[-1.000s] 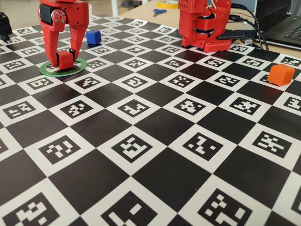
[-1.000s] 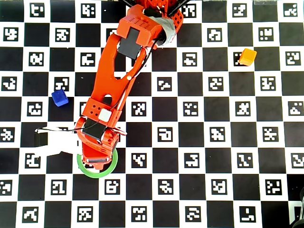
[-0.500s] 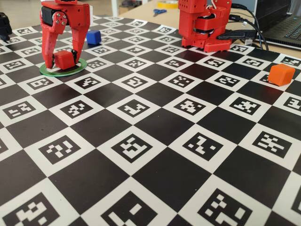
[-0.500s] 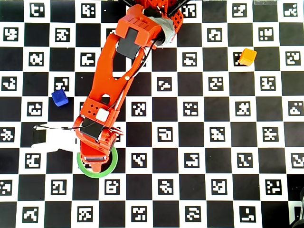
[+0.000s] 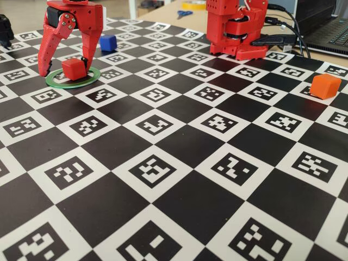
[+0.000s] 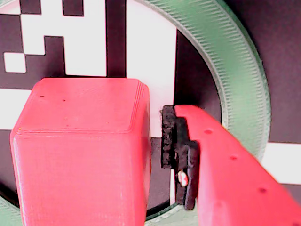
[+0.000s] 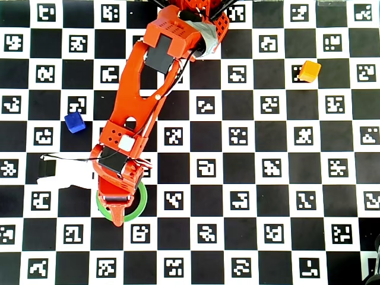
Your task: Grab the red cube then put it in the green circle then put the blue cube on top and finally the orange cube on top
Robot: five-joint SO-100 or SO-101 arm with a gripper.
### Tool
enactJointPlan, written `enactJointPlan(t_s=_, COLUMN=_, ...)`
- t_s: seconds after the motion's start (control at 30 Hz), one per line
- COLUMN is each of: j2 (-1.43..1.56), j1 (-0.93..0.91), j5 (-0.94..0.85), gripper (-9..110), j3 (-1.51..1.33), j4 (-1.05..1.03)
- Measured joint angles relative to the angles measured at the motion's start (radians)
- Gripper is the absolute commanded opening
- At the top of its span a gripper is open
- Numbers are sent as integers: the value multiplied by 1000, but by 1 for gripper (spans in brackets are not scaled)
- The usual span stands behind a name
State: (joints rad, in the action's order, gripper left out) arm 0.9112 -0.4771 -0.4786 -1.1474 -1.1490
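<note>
The red cube (image 5: 73, 69) rests on the board inside the green circle (image 5: 81, 82). My gripper (image 5: 63, 68) stands open around it, one finger on each side. In the wrist view a narrow gap separates the red cube (image 6: 80, 155) from one padded finger (image 6: 176, 150), and the green circle (image 6: 235, 70) curves behind it. In the overhead view the gripper (image 7: 119, 208) hides the cube, and only parts of the green circle (image 7: 142, 202) show. The blue cube (image 5: 107, 43) sits behind the gripper. The orange cube (image 5: 325, 86) lies far right.
The arm's red base (image 5: 236, 27) stands at the back of the checkered marker board, with a laptop (image 5: 326, 24) and cables beside it. In the overhead view the blue cube (image 7: 74, 122) is left of the arm and the orange cube (image 7: 309, 70) is at the upper right.
The jaws have opened, with the left finger swinging outward. The red cube was gripped a second ago and now sits free in the green circle.
</note>
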Motion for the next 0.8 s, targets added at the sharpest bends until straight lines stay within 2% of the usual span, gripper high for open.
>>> enactJointPlan(t_s=0.4, j2=8, j1=0, j5=11, gripper=47, j3=0, j4=-44)
enactJointPlan(t_s=0.8, j2=181, j1=0, j5=14, gripper=47, j3=-48, j4=-104)
